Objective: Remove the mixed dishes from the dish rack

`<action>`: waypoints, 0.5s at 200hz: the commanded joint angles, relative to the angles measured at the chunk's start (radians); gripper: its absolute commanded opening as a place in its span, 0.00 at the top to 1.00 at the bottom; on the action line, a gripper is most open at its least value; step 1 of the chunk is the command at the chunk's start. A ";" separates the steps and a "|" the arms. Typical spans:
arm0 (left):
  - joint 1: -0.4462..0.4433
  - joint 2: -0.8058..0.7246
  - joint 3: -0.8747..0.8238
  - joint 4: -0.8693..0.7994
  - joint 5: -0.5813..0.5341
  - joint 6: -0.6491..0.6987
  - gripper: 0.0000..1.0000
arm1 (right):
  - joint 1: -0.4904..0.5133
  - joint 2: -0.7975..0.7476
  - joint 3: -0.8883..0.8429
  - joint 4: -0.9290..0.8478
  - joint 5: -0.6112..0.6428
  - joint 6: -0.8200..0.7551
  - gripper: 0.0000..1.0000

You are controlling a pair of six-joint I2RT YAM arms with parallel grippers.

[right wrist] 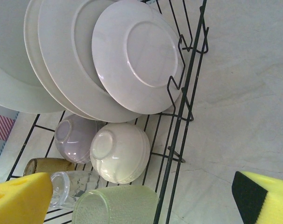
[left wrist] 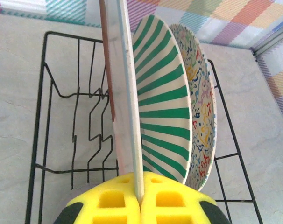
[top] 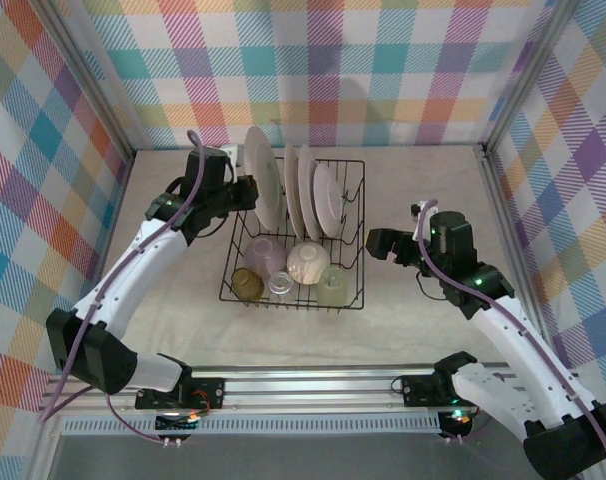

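Gripping the thin rim of the leftmost plate (left wrist: 124, 93), the left gripper (left wrist: 139, 200) has its yellow pads (left wrist: 109, 205) pinched shut on it. The plate stands upright in the far left part of the dish rack (left wrist: 42, 116). Close beside it is the green-striped plate (left wrist: 166, 107), with the patterned plate (left wrist: 203, 116) beyond. The right gripper (top: 376, 243) hangs wide and holds nothing, over the surface (top: 433, 180) just right of the rack.

Risks, as judged:
- The hold is on the edge only (small contact, large plate), so the plate may pivot or slip between the pads once it is lifted.
- A tilted lift could knock the striped neighbour, or snag a slot divider (left wrist: 92, 140) and drag the rack.
- A dropped plate could topple toward the cups (right wrist: 116, 205) and cream bowl (right wrist: 118, 151) at the rack's near end.
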 commanded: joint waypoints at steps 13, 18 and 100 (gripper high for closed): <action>0.002 -0.107 0.049 0.013 -0.085 0.025 1.00 | -0.007 -0.030 0.036 -0.027 0.032 -0.002 0.01; 0.002 -0.120 0.049 0.010 -0.090 0.031 1.00 | -0.007 -0.031 0.038 -0.031 0.032 0.000 0.01; -0.029 -0.374 -0.032 0.151 -0.105 0.260 1.00 | -0.007 -0.039 0.106 -0.122 -0.005 -0.013 0.01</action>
